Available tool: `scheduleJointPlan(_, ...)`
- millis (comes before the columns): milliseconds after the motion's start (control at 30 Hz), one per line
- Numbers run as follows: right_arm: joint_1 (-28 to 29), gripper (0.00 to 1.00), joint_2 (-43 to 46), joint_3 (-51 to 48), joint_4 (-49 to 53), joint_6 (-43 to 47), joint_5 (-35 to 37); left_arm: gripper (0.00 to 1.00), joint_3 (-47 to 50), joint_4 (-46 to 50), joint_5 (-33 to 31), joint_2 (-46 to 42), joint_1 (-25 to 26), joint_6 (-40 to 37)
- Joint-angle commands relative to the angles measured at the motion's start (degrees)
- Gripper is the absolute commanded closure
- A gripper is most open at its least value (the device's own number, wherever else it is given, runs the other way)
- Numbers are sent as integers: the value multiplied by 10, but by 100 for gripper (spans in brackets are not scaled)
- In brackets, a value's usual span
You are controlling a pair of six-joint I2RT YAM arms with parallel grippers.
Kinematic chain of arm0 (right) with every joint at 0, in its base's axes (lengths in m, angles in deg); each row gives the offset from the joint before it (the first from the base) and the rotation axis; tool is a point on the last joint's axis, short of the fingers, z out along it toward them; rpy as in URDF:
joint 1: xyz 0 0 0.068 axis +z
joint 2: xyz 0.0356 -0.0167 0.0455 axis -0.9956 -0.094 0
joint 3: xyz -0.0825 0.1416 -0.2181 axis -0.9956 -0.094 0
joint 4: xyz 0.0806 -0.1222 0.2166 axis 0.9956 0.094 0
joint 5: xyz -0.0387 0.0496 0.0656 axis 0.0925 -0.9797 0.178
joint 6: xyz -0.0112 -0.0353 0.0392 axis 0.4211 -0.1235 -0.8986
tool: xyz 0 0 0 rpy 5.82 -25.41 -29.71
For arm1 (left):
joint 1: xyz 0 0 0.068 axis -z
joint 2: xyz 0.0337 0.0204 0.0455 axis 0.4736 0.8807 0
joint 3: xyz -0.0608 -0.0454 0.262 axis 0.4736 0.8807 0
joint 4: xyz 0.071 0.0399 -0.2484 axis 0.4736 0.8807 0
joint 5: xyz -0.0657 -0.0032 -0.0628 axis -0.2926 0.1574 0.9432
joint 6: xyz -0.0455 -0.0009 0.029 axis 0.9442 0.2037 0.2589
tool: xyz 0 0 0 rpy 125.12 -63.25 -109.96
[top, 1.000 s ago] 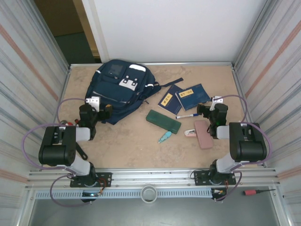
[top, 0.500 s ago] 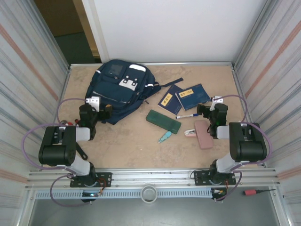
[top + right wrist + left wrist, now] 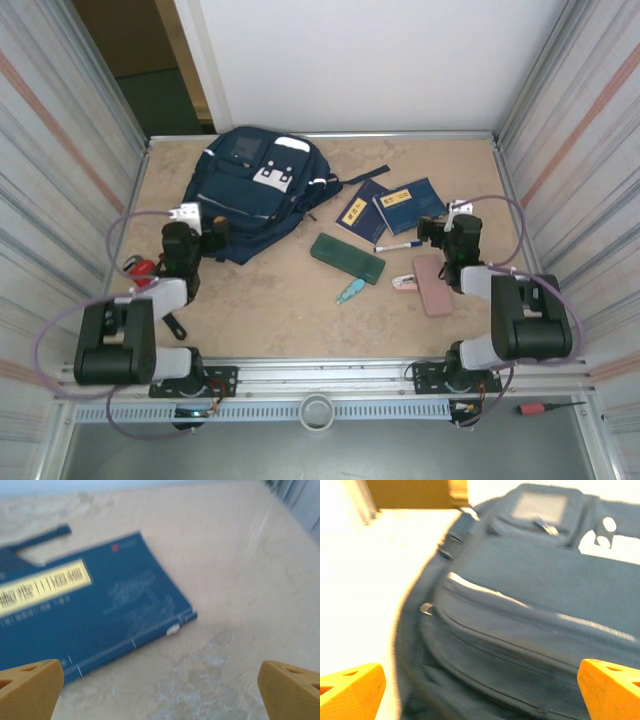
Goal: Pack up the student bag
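Observation:
The student bag is a large navy backpack lying flat at the table's back left, its zipped front pocket facing up. My left gripper is at the bag's near left corner. In the left wrist view it stands open, its orange fingertips wide apart, with the bag's zipped seams filling the space between them. My right gripper hovers open beside a navy booklet. The right wrist view shows that booklet and bare table between the fingertips of the gripper.
A second navy booklet, a pen, a dark green pencil case, a pink case, a small white item and a teal item lie mid-table. A red object sits at the left. Striped walls close both sides.
Both arms have stretched forward a little. My left gripper has slid up and left along the bag's corner; my right gripper has edged toward the booklet. No object has moved.

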Motion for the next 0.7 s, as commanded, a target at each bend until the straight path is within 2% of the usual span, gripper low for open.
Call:
scheduleJointPlan(0,-6,1,96,4,71,-63,66,1,-38,167,-77,-93,-38,137)
scheduleJointPlan(67,-9,1,160,-4,109,-97,90,1,-49,218,-29,-128,-63,172)
scheduleJointPlan(167,-13,1,245,21,234,-172,133,1,-45,230,52,-164,-64,196)
scheduleJointPlan(233,-14,1,273,43,289,-195,87,1,-48,228,107,-166,-55,228)
scheduleJointPlan(300,0,1,277,69,332,-208,21,1,-71,243,140,-147,-16,233)
scheduleJointPlan(400,54,1,245,112,375,-209,-29,1,-141,318,86,-94,80,181)
scheduleJointPlan(500,127,1,184,167,421,-194,-15,1,-232,391,12,-8,165,115)
scheduleJointPlan(567,162,1,144,198,436,-184,-5,1,-294,438,-21,58,199,82)
scheduleJointPlan(667,187,1,100,225,440,-180,-2,4,-388,500,-32,150,222,44)
